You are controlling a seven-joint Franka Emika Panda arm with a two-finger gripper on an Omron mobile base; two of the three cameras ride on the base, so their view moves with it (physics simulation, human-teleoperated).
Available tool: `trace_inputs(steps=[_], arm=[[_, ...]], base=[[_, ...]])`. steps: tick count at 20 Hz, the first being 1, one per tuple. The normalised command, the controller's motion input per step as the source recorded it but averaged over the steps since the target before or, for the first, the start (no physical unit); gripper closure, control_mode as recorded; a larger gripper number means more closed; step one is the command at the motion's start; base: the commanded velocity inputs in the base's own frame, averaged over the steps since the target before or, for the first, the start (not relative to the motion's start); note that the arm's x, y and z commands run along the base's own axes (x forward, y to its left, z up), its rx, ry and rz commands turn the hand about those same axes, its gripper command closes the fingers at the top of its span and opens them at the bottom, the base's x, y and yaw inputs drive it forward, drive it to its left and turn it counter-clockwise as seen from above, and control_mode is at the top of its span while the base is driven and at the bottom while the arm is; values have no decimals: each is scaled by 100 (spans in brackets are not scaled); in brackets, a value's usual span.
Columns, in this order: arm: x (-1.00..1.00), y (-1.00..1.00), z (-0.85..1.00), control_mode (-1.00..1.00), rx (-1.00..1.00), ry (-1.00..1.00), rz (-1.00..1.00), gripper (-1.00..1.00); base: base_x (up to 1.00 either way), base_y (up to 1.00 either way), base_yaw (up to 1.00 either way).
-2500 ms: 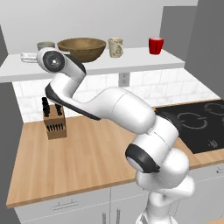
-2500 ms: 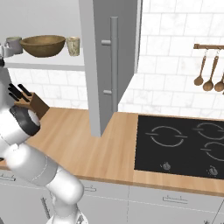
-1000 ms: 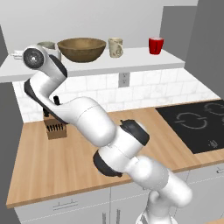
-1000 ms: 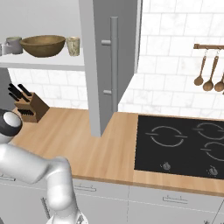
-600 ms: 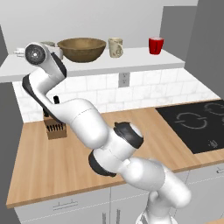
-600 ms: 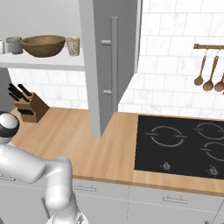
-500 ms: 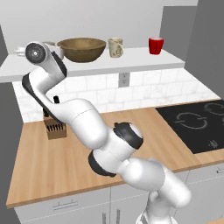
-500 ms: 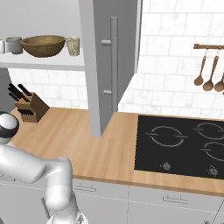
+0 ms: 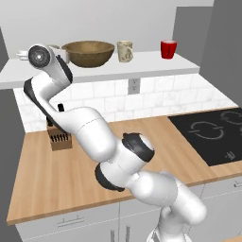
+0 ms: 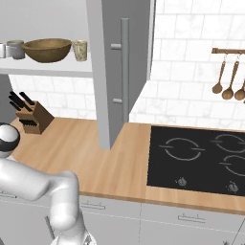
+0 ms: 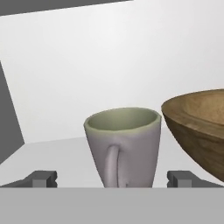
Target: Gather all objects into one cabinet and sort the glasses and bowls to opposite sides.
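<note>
On the white shelf (image 9: 142, 68) of the open cabinet stand, from left to right, the small grey cup (image 10: 16, 49), the wide brown wooden bowl (image 9: 89, 52), the cream mug (image 9: 125, 50) and the red cup (image 9: 168, 48). In the hand view the grey cup (image 11: 122, 146) stands upright straight ahead with a handle on its near side, and the bowl (image 11: 201, 127) is close on its right. My gripper (image 11: 113, 179) is open, with one fingertip (image 11: 41, 178) left of the cup and the other right of it, neither touching. My wrist (image 9: 40, 56) hangs in front of the shelf's left end.
The grey cabinet door (image 10: 122, 72) with its bar handle stands open right of the shelf. A knife block (image 10: 31, 117) sits on the wooden counter (image 10: 86, 148) below. A black hob (image 10: 196, 158) lies to the right, with wooden spoons (image 10: 225, 79) on the wall.
My wrist has swung left along the shelf front and risen a little to the grey cup's height. Over the last half second it has barely moved. The cups and bowl have stayed put.
</note>
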Motion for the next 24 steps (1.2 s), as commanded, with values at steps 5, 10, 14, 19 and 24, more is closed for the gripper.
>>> trace_inputs(steps=[5,10,14,19,24], arm=[[0,0,-4,-100,0,0,0,-100],[7,0,-3,-100,0,0,0,-100],[16,0,0,-100,0,0,0,-100],[7,0,0,-100,0,0,0,-100],[0,0,0,-100,0,0,0,100]], base=[[0,0,0],[0,0,0],[0,0,0],[0,0,0],[0,0,0]])
